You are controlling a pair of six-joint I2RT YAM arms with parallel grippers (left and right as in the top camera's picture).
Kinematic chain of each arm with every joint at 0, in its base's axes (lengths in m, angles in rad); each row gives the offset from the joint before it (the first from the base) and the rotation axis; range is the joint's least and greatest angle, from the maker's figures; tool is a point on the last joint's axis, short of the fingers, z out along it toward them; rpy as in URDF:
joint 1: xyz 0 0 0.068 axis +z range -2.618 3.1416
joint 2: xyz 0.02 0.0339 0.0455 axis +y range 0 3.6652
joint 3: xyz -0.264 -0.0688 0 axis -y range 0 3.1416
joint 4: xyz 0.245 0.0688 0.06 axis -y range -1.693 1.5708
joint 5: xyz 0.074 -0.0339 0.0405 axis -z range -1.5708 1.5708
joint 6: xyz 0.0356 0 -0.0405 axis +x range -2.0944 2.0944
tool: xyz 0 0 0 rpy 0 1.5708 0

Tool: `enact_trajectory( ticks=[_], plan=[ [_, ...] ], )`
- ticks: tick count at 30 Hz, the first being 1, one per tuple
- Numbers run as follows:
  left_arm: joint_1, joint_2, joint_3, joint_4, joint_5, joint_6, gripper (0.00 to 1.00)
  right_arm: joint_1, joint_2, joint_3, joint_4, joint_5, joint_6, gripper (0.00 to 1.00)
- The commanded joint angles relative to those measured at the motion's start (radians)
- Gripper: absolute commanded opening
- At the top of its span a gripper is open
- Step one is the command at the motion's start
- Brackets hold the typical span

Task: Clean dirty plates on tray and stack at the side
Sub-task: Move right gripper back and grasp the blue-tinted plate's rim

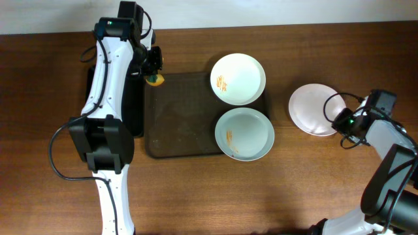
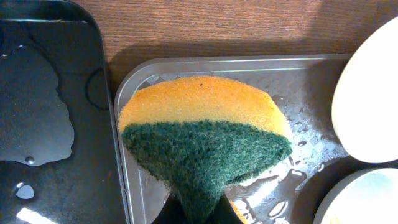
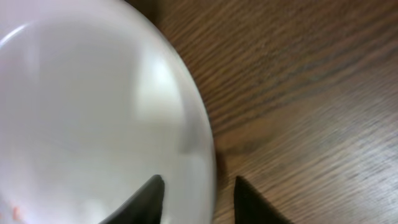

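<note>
**Overhead view.** My left end effector [image 1: 153, 68] is closed on a sponge [image 1: 155, 79] and hangs over the upper left corner of the brown tray [image 1: 179, 124]. Two soiled plates lie on the right part of that tray. The white plate [image 1: 238, 79] is above and the blue-grey plate [image 1: 244, 134] is below, each with an orange smear. A third plate [image 1: 313, 109] lies on the worktop [image 1: 294, 189], right of the tray and apart from it. My right end effector [image 1: 342, 121] sits at its right rim.

**Left wrist view.** The sponge fills the centre of the frame, orange face above and green scouring face below, pinched at the bottom edge. The black tray [image 2: 43, 93] at left holds water [image 2: 34, 124].

**Right wrist view.** My right end effector is open. One finger lies over the third plate's inner surface and the other over bare wood, with the rim between them. Neither visibly touches it.

**Procedure (my judgement).** The step in hand is releasing the third plate; scrubbing the white plate comes later.
1. Carry the sponge to the right, above the tray rim.
2. Lower the green face flat onto the smear.
3. Press lightly, since a shallow plate slides on a wet tray.
4. Steady the plate's far rim with the right end effector if it shifts.
</note>
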Motion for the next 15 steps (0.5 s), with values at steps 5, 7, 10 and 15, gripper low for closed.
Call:
enact_trajectory(
  ticks=[5,7,10,15],
  plan=[
    [-0.005,-0.004,0.008,0.003,0.007,0.02,0.01,0.013,-0.18,0.133,-0.223,-0.122,0.006,0.74],
    [-0.005,-0.004,0.008,0.003,0.007,0.02,0.01,0.014,-0.241,0.191,-0.324,-0.132,0.002,0.77],
    [-0.005,-0.004,0.008,0.006,0.007,0.02,0.01,0.055,-0.335,0.243,-0.471,-0.155,-0.005,0.76],
    [-0.005,-0.004,0.008,0.006,0.007,0.02,0.01,0.214,-0.342,0.22,-0.642,-0.154,0.001,0.66]
  ],
)
